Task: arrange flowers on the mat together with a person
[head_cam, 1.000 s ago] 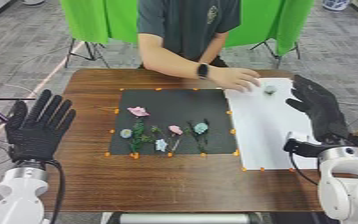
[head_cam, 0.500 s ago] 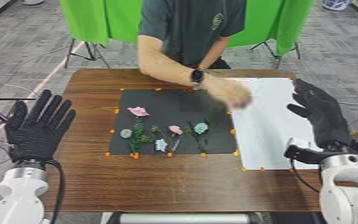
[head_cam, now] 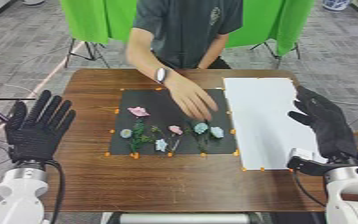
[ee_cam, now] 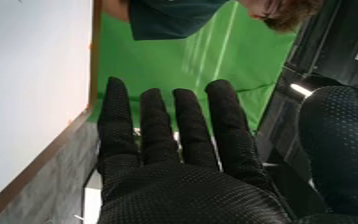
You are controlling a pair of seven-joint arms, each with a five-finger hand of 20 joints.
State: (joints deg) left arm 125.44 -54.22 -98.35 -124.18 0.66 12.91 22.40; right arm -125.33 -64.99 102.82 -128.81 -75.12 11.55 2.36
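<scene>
The robot's left hand [head_cam: 36,139] lies along the left edge of the table [head_cam: 140,187], fingers straight and spread, thumb out, holding nothing. A strip of brown wood separates it from the black mat [head_cam: 162,102], and a broader band of wood runs between the mat and the near edge of the table. The mat's right edge meets the white sheet [head_cam: 269,120], which reaches close to the table's far and right edges. The robot's right hand [head_cam: 328,125] is at the sheet's right side, fingers extended, thumb apart, nothing in its hold; the right wrist view shows the fingers straight with gaps between them. The sheet's white surface lies between this hand and the mat. On the mat, the pink and pale flowers [head_cam: 138,111] stand in a loose group toward the left, middle and near right. The person's hand [head_cam: 190,97] reaches over the far right part of the mat, fingertips near two pale blue flowers; whether they touch cannot be told. A second ago a small pale flower was on the sheet's far part; it has gone from there, and one more pale blue flower now shows near the mat's right edge. The right hand has drawn back slightly toward the robot; the left has stayed put.
</scene>
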